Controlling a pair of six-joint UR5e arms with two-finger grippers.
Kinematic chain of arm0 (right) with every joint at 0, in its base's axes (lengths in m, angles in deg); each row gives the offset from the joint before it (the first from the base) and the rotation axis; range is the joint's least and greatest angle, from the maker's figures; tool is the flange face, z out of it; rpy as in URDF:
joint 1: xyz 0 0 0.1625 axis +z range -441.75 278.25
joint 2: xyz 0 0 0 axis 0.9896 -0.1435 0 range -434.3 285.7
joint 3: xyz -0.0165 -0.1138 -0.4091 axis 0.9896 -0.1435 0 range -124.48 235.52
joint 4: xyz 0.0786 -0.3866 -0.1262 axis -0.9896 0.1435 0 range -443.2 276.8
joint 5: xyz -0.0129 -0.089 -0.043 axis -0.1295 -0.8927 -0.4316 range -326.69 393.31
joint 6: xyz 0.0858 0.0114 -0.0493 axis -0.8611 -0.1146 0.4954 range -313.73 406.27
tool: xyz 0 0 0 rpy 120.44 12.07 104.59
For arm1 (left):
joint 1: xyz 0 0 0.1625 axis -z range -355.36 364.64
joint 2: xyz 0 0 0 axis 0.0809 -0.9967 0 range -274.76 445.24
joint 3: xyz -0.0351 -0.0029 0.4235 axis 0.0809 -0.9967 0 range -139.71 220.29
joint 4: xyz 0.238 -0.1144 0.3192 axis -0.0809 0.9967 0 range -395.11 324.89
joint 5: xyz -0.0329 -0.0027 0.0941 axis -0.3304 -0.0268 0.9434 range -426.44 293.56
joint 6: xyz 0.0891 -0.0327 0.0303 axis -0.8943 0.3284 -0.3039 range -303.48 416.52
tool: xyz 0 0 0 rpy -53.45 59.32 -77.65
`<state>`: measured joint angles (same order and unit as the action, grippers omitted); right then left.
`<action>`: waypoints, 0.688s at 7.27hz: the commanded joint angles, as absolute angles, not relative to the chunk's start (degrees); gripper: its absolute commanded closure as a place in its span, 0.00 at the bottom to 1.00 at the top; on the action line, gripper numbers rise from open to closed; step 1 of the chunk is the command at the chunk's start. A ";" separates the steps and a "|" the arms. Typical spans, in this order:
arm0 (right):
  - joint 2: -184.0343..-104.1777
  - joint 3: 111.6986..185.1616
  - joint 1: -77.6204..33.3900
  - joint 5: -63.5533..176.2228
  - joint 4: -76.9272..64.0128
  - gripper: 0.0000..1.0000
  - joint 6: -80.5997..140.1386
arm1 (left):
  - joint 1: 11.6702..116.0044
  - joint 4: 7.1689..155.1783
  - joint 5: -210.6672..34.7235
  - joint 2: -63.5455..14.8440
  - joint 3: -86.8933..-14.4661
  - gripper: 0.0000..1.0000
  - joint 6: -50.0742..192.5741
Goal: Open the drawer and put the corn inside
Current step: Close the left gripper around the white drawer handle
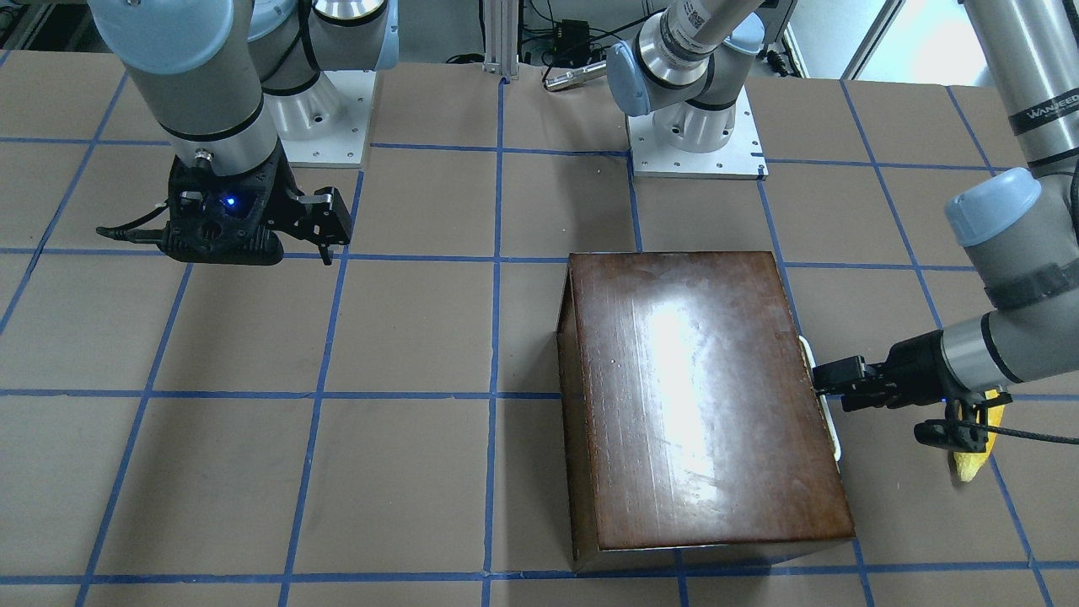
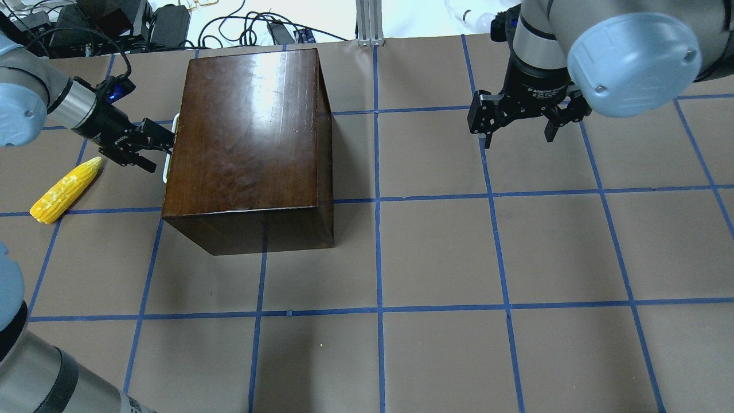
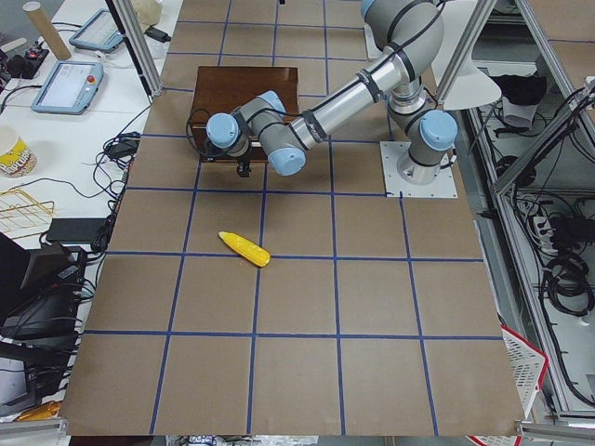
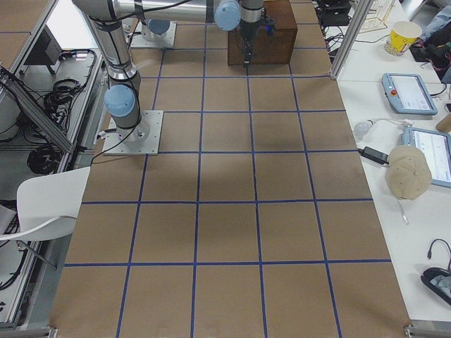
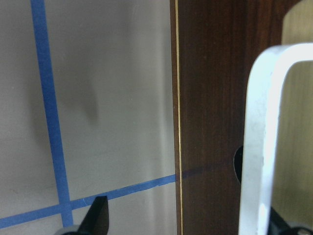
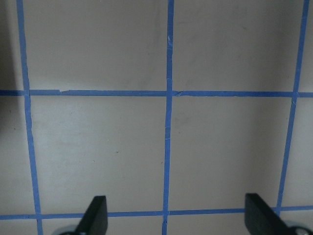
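Note:
The dark-brown wooden box [image 2: 252, 132] stands on the table, and its drawer is shut. The drawer's cream handle [image 2: 170, 146] faces my left arm. My left gripper [image 2: 162, 152] is open at the handle, its fingers on either side of it. In the left wrist view the handle [image 5: 259, 147] is close up against the dark front panel [image 5: 205, 98], with one fingertip [image 5: 98, 220] to its left. The yellow corn [image 2: 65, 182] lies on the table beside the left arm, apart from the box. My right gripper [image 2: 519, 135] is open and empty above the table.
The table is covered in brown paper with a blue tape grid [image 2: 375, 198]. The arm bases [image 1: 695, 135] stand at the robot's edge. Cables and electronics [image 2: 160, 26] lie beyond the far edge behind the box. The right wrist view shows only bare paper [image 6: 166, 147].

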<state>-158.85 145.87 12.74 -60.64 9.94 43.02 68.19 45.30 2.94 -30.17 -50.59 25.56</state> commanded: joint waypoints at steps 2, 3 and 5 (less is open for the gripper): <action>-158.85 145.87 12.74 -60.64 9.96 0.00 43.02 | 68.01 45.23 3.34 -30.42 -49.80 0.00 24.19; -158.85 145.87 12.74 -60.64 9.96 0.00 43.02 | 66.79 45.14 3.35 -30.51 -49.71 0.00 23.91; -158.85 145.87 12.74 -60.64 9.96 0.00 43.02 | 65.55 45.14 3.35 -30.86 -49.62 0.00 22.60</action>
